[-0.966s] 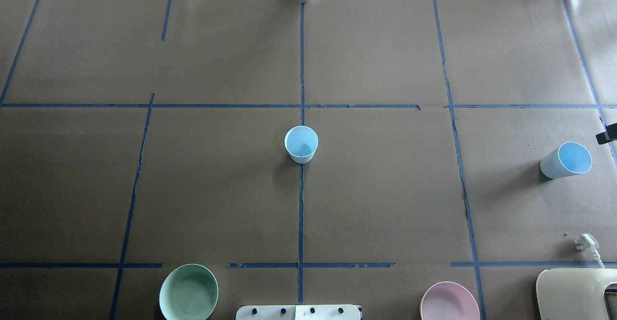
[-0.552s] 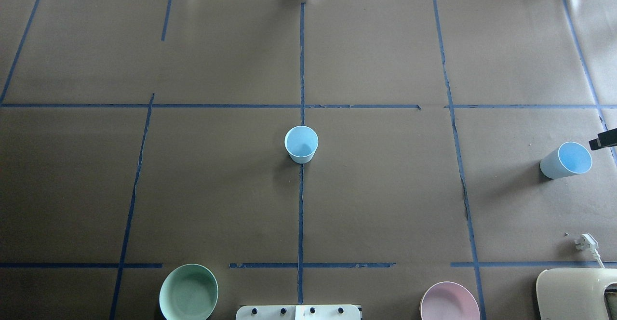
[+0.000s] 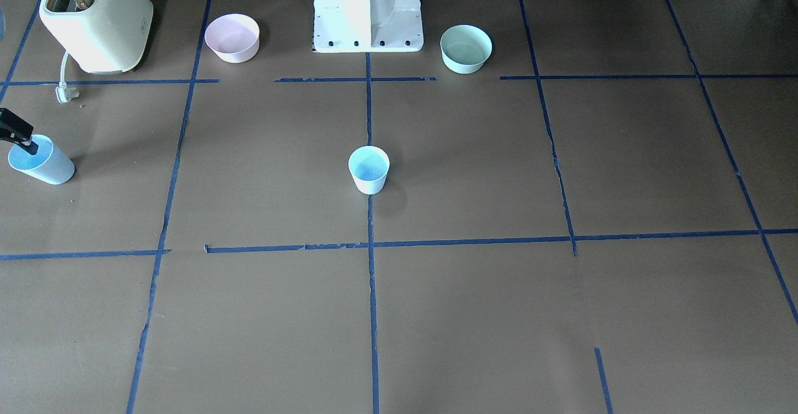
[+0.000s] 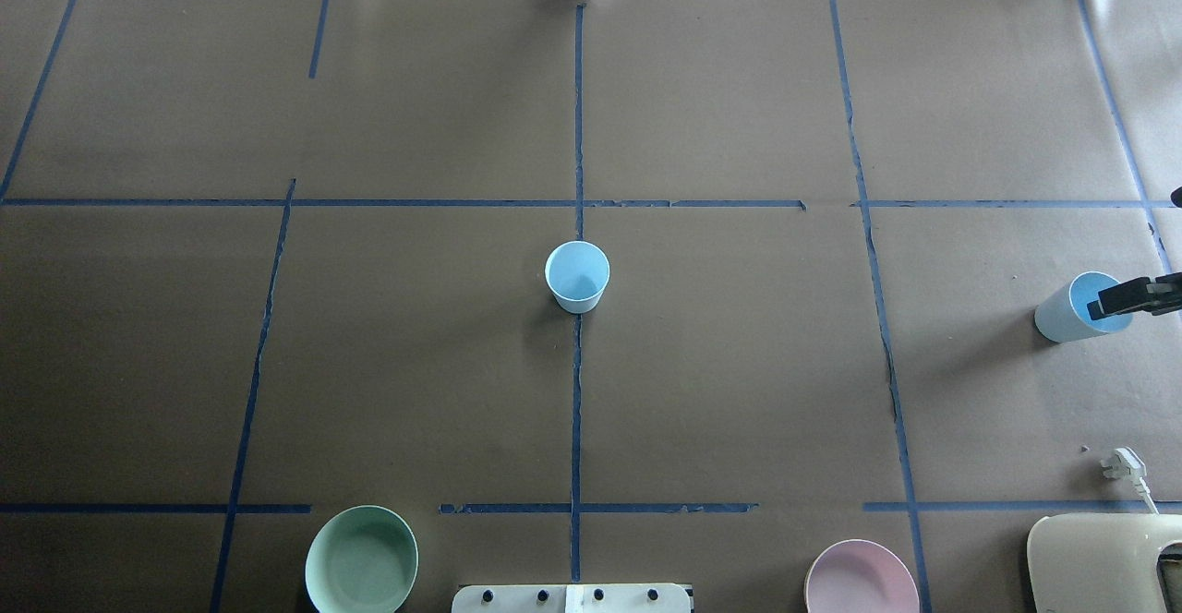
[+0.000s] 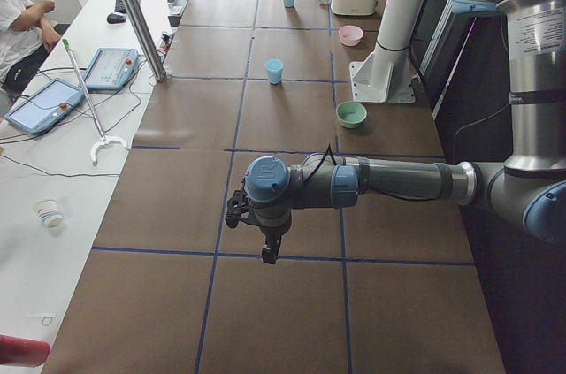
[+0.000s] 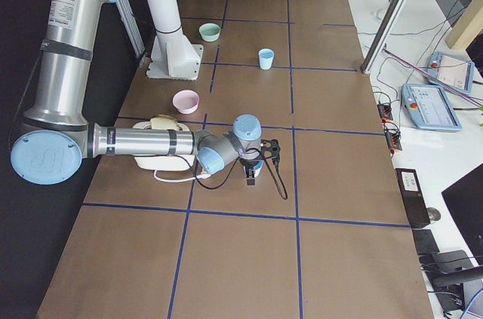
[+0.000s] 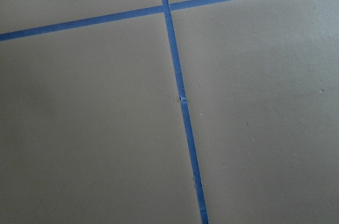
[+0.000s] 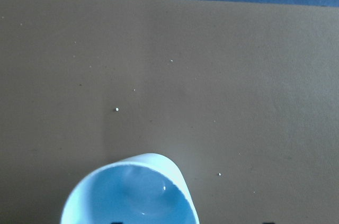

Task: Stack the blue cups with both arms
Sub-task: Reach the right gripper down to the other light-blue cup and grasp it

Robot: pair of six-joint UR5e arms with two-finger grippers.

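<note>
L arm: silver-grey tubes, light-blue round joint caps w/ faint logo, black rings at the joints, thin black cable nr the wrist, white label w/ small print on the upper tube. L gripper: black, slim. R arm: same grey/blue build, same label, black cable in loose loops by the wrist. R gripper: black, 2 fingers. White pedestal base: column on a flat plate, row of dark bolts along the front edge.
</note>
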